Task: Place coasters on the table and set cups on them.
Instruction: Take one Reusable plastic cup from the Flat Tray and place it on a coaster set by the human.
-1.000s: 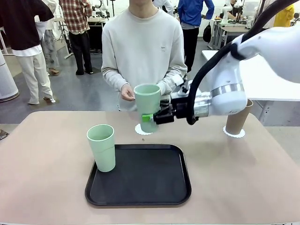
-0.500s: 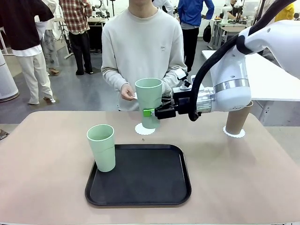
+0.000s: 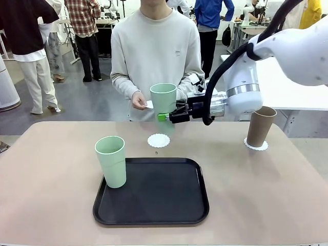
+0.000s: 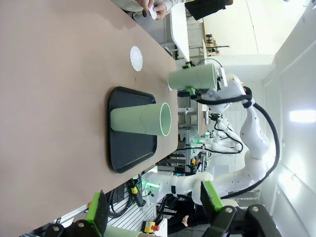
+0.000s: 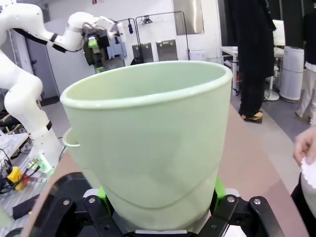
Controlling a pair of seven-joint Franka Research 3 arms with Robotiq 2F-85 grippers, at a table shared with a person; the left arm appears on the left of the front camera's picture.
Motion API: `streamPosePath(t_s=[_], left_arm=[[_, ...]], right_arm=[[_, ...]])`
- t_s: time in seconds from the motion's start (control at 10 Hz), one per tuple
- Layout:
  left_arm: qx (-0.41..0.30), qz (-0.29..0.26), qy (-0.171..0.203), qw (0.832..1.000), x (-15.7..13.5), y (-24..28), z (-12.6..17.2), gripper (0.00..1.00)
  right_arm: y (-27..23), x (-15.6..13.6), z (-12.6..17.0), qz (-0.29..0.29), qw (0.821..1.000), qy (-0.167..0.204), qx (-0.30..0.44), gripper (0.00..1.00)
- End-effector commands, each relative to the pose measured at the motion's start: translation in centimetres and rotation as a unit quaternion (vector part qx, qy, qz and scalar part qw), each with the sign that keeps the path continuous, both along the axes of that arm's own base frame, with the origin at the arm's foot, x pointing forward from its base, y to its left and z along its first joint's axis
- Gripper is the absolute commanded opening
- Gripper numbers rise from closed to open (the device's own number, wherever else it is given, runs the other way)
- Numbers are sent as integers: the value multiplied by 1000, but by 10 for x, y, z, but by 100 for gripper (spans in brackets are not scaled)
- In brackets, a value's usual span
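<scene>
Cup point(image 3: 164, 99) held above coaster point(image 3: 158, 140)
Your right gripper point(image 3: 163, 117) pinches the cup near its base; lower it off-centre and it overhangs the coaster and tips.

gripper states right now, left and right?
Left gripper: open, holding nothing.
Right gripper: shut on the pale mint green tapered tumbler, held up in the air.

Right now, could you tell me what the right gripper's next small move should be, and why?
Probably lower the pale mint green tumbler, held by the right gripper, down: the round white lacy paper doily lies bare on the beige-pink table below it.
</scene>
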State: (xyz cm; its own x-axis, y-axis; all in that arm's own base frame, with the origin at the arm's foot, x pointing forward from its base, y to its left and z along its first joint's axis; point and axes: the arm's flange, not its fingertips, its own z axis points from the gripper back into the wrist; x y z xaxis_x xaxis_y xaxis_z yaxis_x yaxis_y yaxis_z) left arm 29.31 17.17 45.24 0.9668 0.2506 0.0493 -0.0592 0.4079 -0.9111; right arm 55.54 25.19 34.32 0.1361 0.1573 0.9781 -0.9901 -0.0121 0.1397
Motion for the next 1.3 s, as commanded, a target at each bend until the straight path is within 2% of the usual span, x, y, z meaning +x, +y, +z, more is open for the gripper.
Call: streamPosePath(t_s=[0.0, 0.3, 0.5, 0.6, 0.9, 1.2], left_arm=[[-3, 0, -4, 1000, -1, 1, 1, 100], [-3, 0, -4, 1000, -1, 1, 1, 100], [-3, 0, -4, 1000, -1, 1, 1, 100], [-3, 0, -4, 1000, -1, 1, 1, 100], [-3, 0, -4, 1000, -1, 1, 1, 100], [-3, 0, -4, 1000, -1, 1, 1, 100]], right_arm=[[17, 48, -15, 22, 1000, -9, 12, 85], [27, 80, -28, 28, 999, -24, 13, 85], [32, 70, -29, 49, 998, -44, 5, 85], [25, 74, -32, 21, 999, -25, 11, 85], [25, 74, -32, 21, 999, -25, 11, 85], [25, 66, -45, 50, 997, -49, 35, 85]])
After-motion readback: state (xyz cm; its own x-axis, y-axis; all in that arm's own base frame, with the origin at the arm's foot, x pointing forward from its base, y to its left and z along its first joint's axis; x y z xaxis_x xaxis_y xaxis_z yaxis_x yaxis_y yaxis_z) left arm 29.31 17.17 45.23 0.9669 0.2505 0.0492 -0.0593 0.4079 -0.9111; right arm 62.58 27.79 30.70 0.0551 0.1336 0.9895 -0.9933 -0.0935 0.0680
